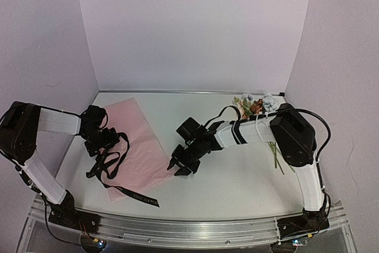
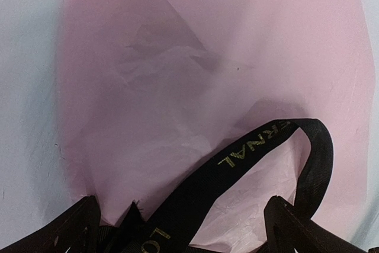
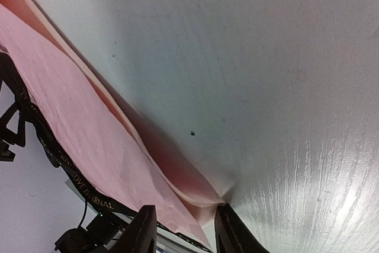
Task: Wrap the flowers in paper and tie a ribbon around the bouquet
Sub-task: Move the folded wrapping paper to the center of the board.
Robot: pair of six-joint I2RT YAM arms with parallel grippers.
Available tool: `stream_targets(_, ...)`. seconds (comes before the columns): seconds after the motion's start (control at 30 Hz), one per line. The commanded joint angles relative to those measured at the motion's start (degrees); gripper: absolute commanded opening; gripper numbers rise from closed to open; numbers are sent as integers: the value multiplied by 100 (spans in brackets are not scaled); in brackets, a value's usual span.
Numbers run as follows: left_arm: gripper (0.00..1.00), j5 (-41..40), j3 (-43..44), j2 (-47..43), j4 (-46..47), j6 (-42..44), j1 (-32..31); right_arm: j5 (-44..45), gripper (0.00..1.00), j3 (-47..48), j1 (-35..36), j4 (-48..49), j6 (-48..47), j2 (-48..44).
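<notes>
The pale pink paper point(image 1: 142, 140) lies flat on the left half of the table. The black ribbon point(image 1: 127, 192) with gold lettering is looped over the paper's near left part. My left gripper point(image 1: 105, 143) hovers over that loop, open wide; in the left wrist view the ribbon point(image 2: 260, 137) runs across the paper point(image 2: 207, 57) between the spread fingers of the gripper point(image 2: 183, 232). My right gripper point(image 1: 180, 164) is low at the paper's right edge. Its jaws point(image 3: 185, 229) stand apart around a raised fold of paper point(image 3: 89, 146). The flowers point(image 1: 257, 103) lie at the back right.
The white table point(image 3: 266, 87) is bare between paper and flowers. Thin green stems point(image 1: 274, 155) stretch toward the near side beside the right arm's elbow. Pale walls close in the back and both sides. A metal rail point(image 1: 189, 229) runs along the near edge.
</notes>
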Motion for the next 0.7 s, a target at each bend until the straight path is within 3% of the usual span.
stream_targets(0.0, 100, 85, -63, 72, 119, -80, 37, 64, 32, 146, 40, -1, 119, 228)
stream_targets(0.3, 100, -16, 103, -470, -139, 321, 19, 161, 0, 446, 40, -374, -228, 250)
stream_targets(0.43, 99, -317, 229, -867, -543, 477, -167, 365, 0, 587, 40, -759, -674, 51)
stream_targets(0.67, 99, -1131, 450, -902, -1370, 375, -1205, 445, 0, 902, 49, -1101, -947, 7)
